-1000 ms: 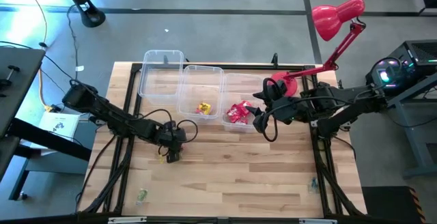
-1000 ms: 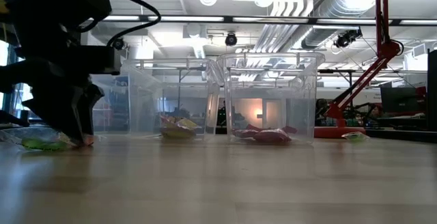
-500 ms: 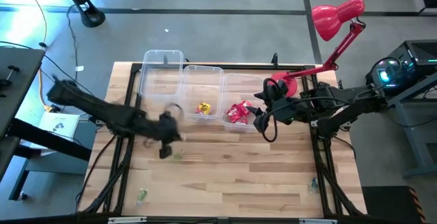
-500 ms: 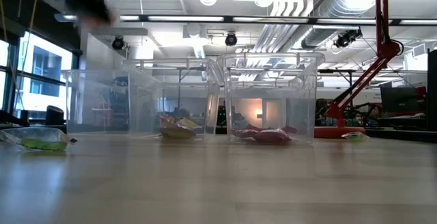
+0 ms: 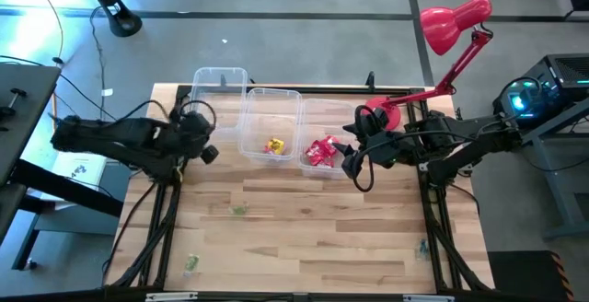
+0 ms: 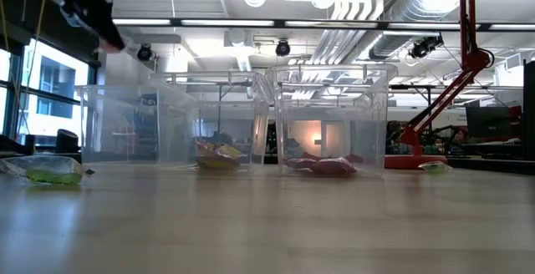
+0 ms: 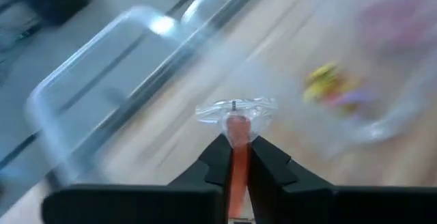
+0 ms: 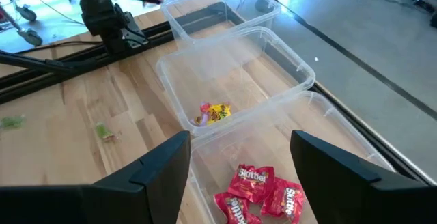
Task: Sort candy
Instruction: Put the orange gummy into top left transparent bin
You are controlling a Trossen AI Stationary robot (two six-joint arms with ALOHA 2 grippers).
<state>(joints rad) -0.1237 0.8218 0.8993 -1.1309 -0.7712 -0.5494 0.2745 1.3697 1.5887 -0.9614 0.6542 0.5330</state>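
My left gripper (image 7: 235, 149) is shut on a small candy (image 7: 235, 118) in a clear wrapper with an orange-red middle. It hangs high above the table beside the left clear bin (image 5: 218, 95), and in the low view it shows at the top left (image 6: 107, 42). A yellow candy (image 5: 273, 145) lies in the middle bin. Red packets (image 5: 321, 152) lie in the right bin. Green pieces (image 5: 239, 210) (image 5: 190, 263) lie flat on the table. My right gripper (image 5: 354, 166) stands open at the right bin's near right corner. My left gripper pinches the candy between its two fingertips (image 7: 218, 157). The orange-red part (image 7: 237, 132) runs back between the fingers, and the clear wrapper end (image 7: 235, 108) fans out past the tips. The candy is lifted clear of the table and the bins.
Three clear bins stand side by side at the table's far side, the middle one (image 5: 271, 122) and the right one (image 5: 327, 136) each with candy in them. A red desk lamp (image 5: 451, 26) stands at the far right. A small piece (image 5: 421, 245) lies near the right edge.
My left gripper has risen from the table's middle left, where it stood low over the small pieces, and swung fast toward the far left, up beside the left bin, now carrying the small candy. One green piece stays on the table where the gripper was.
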